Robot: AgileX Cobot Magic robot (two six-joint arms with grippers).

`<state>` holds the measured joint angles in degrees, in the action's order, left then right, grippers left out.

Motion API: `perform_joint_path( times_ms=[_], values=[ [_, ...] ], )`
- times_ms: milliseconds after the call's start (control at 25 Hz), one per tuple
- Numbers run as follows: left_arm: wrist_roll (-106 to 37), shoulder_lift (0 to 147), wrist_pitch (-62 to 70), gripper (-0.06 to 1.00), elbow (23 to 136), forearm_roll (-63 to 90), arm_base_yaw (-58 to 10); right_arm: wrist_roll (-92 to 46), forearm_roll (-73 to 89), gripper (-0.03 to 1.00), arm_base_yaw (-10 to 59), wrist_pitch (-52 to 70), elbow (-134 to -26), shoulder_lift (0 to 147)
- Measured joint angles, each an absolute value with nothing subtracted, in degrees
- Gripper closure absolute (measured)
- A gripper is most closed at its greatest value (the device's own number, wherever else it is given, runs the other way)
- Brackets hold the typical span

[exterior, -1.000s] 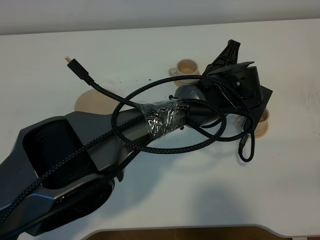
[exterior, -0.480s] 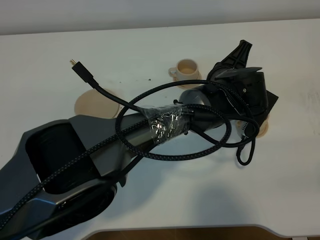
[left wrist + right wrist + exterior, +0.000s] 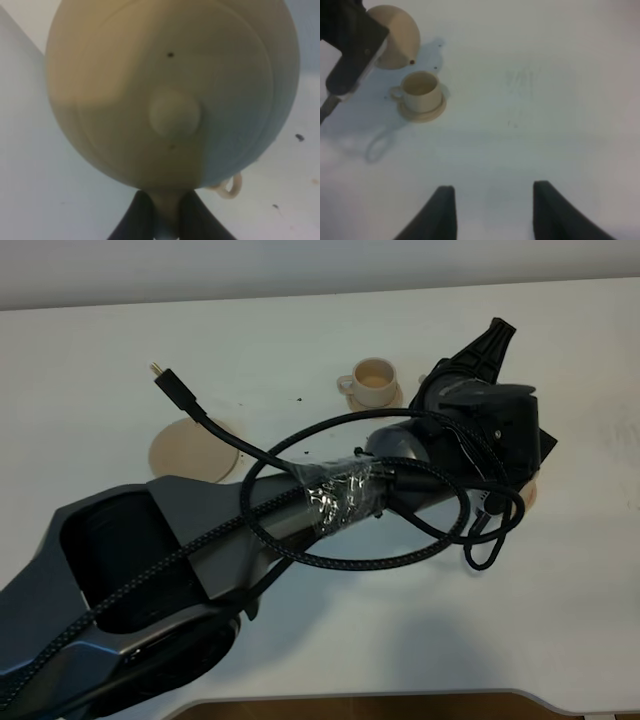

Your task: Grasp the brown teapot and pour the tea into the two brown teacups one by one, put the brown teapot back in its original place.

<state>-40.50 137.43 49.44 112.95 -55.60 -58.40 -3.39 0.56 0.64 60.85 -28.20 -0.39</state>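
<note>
The brown teapot [image 3: 175, 100] fills the left wrist view, lid knob facing the camera. My left gripper [image 3: 167, 202] is shut on its handle. In the high view the left gripper [image 3: 480, 425] reaches across to the right and hides the teapot. The right wrist view shows the teapot [image 3: 395, 42] tilted in the air beside one teacup [image 3: 420, 90] on its small saucer. The other teacup [image 3: 373, 378] stands at the back middle. The wide round saucer [image 3: 190, 450] lies bare at the left. My right gripper [image 3: 495, 212] is open over bare table.
The white table [image 3: 560, 600] runs out to its front edge at the bottom of the high view. Black cables [image 3: 350, 540] loop around the left arm. A loose plug [image 3: 165, 378] sticks out above the wide saucer. A sliver of small saucer [image 3: 529, 492] shows under the left wrist.
The left arm has swung further to the right with the teapot in its grip, covering more of the right-hand cup and saucer. The grip has not changed.
</note>
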Motion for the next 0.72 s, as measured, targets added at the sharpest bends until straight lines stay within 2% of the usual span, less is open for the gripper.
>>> perform_joint_path(
  times_ms=[720],
  values=[
    [-42.50,138.50,48.34,0.82,112.95,-59.74,-58.90,-3.39,0.56,0.59,0.64,60.85,-28.20,-0.39]
  ],
)
